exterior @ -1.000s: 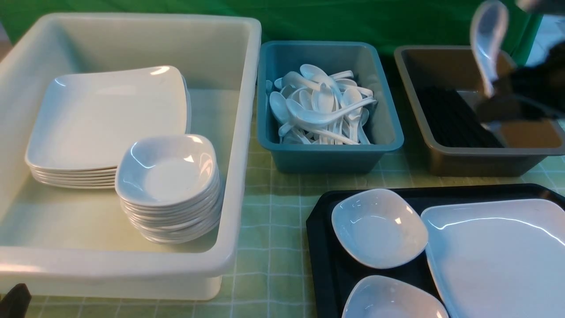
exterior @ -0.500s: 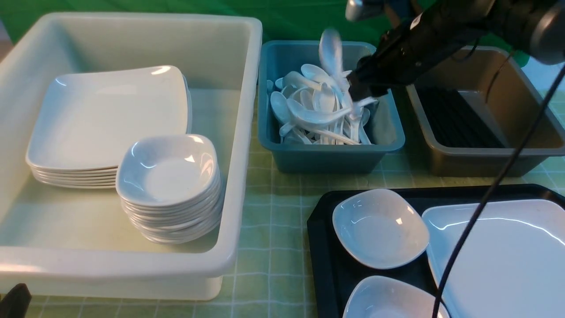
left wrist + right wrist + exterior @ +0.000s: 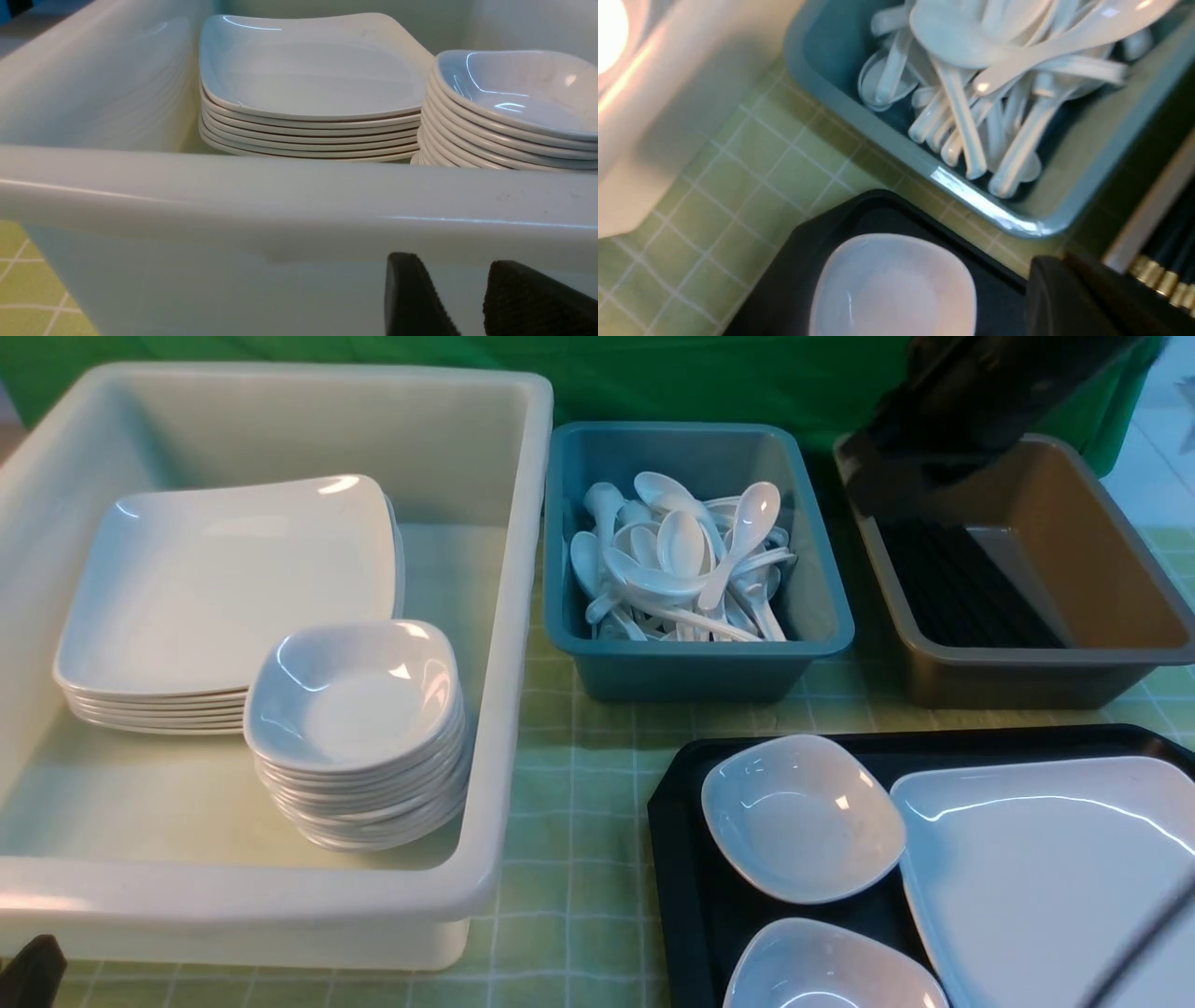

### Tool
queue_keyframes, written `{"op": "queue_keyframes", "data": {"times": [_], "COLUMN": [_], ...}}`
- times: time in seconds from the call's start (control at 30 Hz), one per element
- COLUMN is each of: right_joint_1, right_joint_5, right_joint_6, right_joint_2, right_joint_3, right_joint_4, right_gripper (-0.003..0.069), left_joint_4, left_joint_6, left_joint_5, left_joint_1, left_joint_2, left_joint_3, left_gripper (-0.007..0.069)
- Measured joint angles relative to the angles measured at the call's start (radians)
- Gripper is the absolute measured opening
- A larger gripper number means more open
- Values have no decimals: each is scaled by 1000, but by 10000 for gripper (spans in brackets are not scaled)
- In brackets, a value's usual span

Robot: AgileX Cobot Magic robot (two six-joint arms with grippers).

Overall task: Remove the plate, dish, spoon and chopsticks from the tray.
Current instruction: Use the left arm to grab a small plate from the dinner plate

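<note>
Two small dishes point(image 3: 803, 817) and the plate point(image 3: 1046, 877) sit on the tray point(image 3: 677, 821) | spoon point(image 3: 747, 527) lies atop the pile in the blue tub point(image 3: 822, 616) | right gripper point(image 3: 1064, 303) clenched, empty | left gripper point(image 3: 460, 284) fingers parted, empty, just before the white tub point(image 3: 280, 200)

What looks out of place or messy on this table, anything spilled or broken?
Nothing spilled or broken. The only untidy spot is the blue tub, where the spoons lie in a loose heap, the top spoon slanting across the rest. The stacks in the white tub look even.
</note>
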Motion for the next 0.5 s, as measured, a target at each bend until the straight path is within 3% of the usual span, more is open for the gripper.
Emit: {"op": "queue_keyframes", "data": {"times": [0.17, 0.23, 0.3, 0.5], "right_joint_1": [0, 0, 0, 0], "right_joint_5": [6, 10, 10, -1], "right_joint_6": [3, 4, 5, 2], "right_joint_2": [-276, -376, -477, -726], "right_joint_3": [178, 269, 372, 720], "right_joint_4": [-4, -4, -5, -45], "right_gripper": [9, 10, 10, 10], "left_joint_4": [-5, -69, -194, -804], "left_joint_6": [0, -14, -67, -300], "left_joint_5": [-2, -9, -29, -130], "left_joint_1": [0, 0, 0, 0], "left_joint_2": [0, 0, 0, 0], "left_joint_3": [0, 0, 0, 0], "left_gripper": [224, 224, 224, 224]}}
